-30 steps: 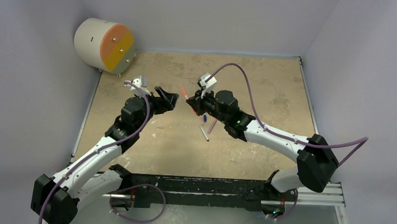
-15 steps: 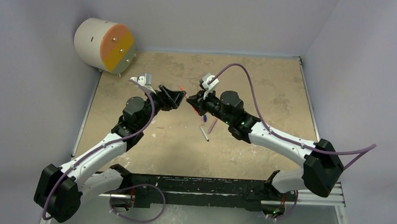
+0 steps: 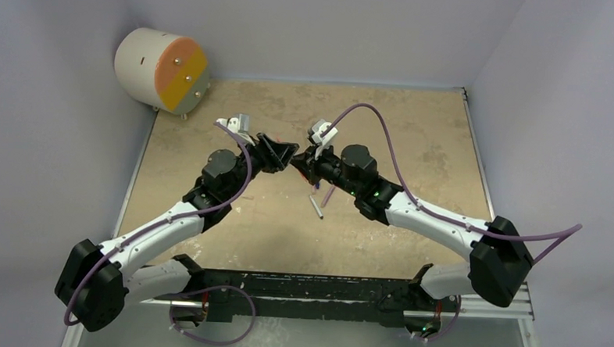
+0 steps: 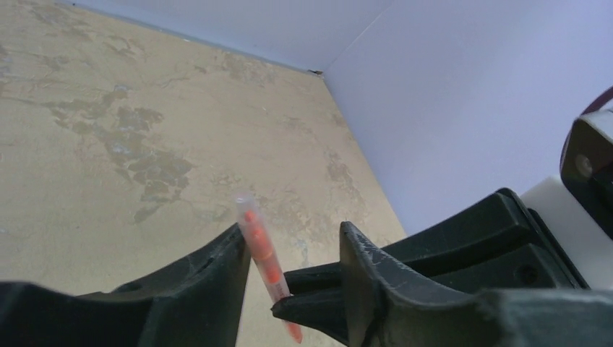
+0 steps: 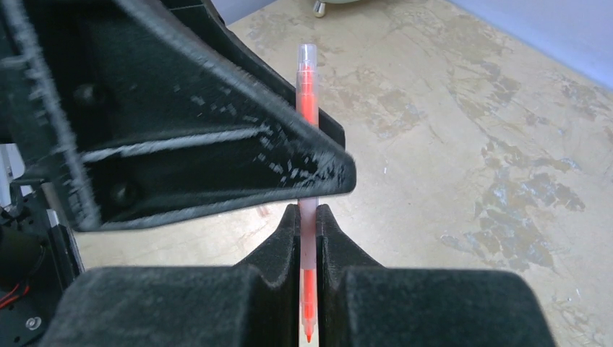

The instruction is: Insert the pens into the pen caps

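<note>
1. Orange core in a clear shell: the orange-red pen [image 5: 307,108] is a thin straight stick, blunt clear end up, fine point down. It's off the counter [image 3: 414,147], mid-air near centre, btwn the two tools.
2. Right tool [image 5: 309,213]: clenched on the pen's lower part, pads pinching both sides, tip poking out below.
3. Left tool [image 4: 296,238]: jaws apart, straddling the pen's upper part. The pen leans on one finger w/ a clear gap to the other, so no grip yet.
4. Risks:
   - The pen sits off-centre in the left jaws. If they shut, one finger prob. pushes first and could tilt or twist the pen in the right tool's pinch.
   - The shell looks smooth and slick, so it may slide lengthwise through the pads.
   - If the right tool lets go before the left has a firm hold, the pen drops and, being round, rolls.
   - The two tools are v. close, so the fingers could knock.
5. White pen [image 3: 316,207] and mauve pen [image 3: 328,195] lie on the counter just under the right arm, close together. Caps: can't pick them out for sure.
6. Textures: tool fingers are matte black, wedge-shaped, scuffed w/ pale flecks. The counter is flat, mottled tan w/ darker blotches, stone-look.
</note>
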